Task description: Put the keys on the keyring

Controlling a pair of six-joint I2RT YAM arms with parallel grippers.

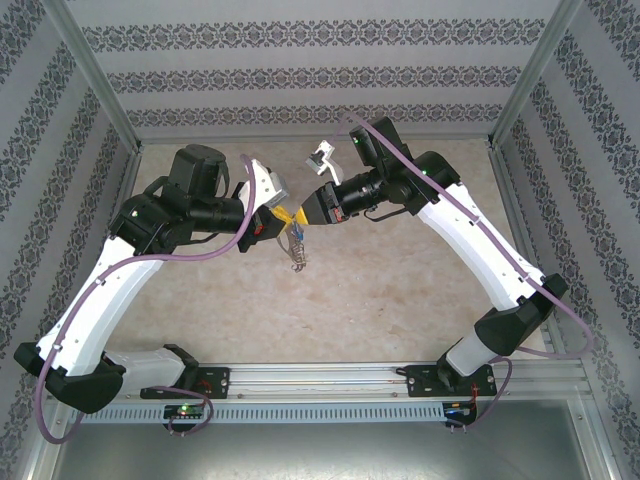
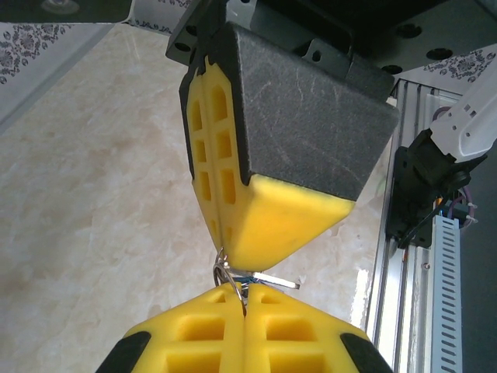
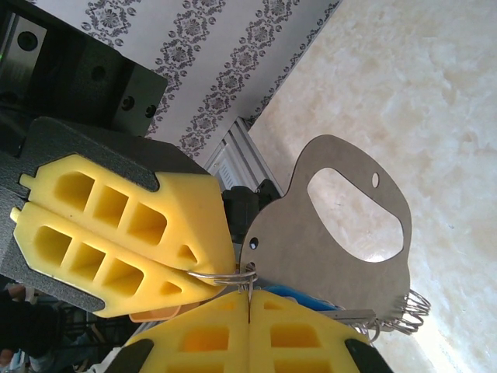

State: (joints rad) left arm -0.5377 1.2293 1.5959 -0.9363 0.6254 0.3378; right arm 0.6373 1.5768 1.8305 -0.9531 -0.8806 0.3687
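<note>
Looking down from above, the left pincer (image 1: 289, 217) and the right pincer (image 1: 307, 215) meet tip to tip in the air over the bench (image 1: 400, 290). Both are pressed together, and the keyring (image 1: 297, 250) dangles directly beneath their meeting point.

From the left wrist, thin ring wire runs into the seam of the left pincer's shut fingers. The right pincer's tip touches the same spot from above. The key (image 2: 273, 281) lies between the two tips, its silver shaft jutting to one side.

From the right wrist, wire likewise enters the right pincer's seam. The key's blue head sits just behind its fingertips, beside a flat grey tag (image 3: 283, 241).

Threading looks under way rather than finished. Whether the key already sits on the loop cannot be told, and letting go is left to do.
</note>
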